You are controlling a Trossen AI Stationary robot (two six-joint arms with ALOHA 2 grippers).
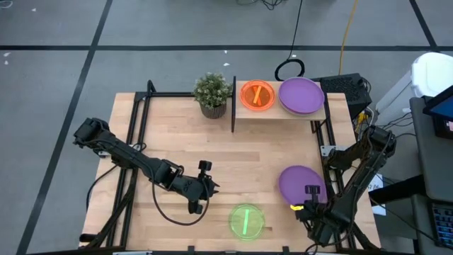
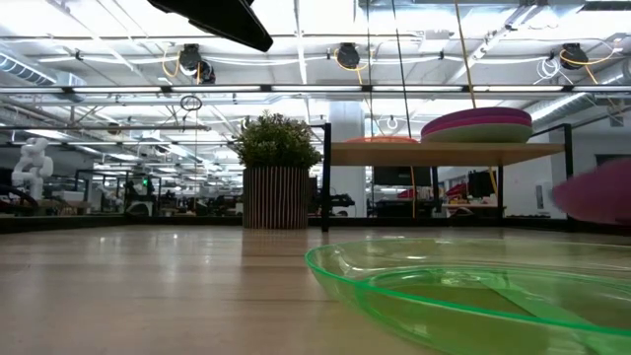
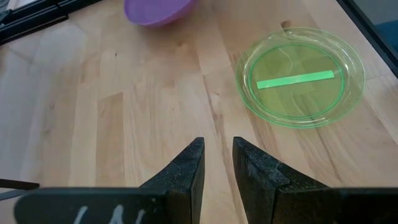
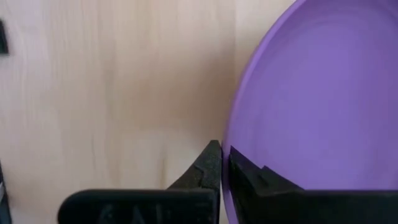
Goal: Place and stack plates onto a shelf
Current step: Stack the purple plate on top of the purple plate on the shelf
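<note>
A purple plate point(image 1: 300, 182) is at the table's right near side, and my right gripper point(image 1: 310, 197) is shut on its near rim. In the low view this plate point(image 2: 597, 192) shows above the tabletop line. A translucent lime green plate point(image 1: 246, 221) lies flat on the table near the near edge. My left gripper point(image 1: 212, 187) hovers left of it, pointing toward the table's right, with its fingers point(image 3: 217, 152) narrowly open and holding nothing. The shelf point(image 1: 279, 112) at the far side carries an orange plate point(image 1: 257, 95) and a stack topped by a purple plate point(image 1: 301, 95). My right gripper point(image 4: 224, 155) pinches the purple plate's rim point(image 4: 231, 140) on its near side. One finger point(image 4: 208, 165) is outside the rim and the other is on the plate's inner face. The fingers come from the table's near side. The plate stretches away from the fingers toward the far side.
A potted green plant point(image 1: 212, 94) stands just left of the shelf's black upright edge point(image 1: 233, 95). Bare tabletop lies between the held plate and the shelf. Cables and equipment sit beyond the table's right edge.
</note>
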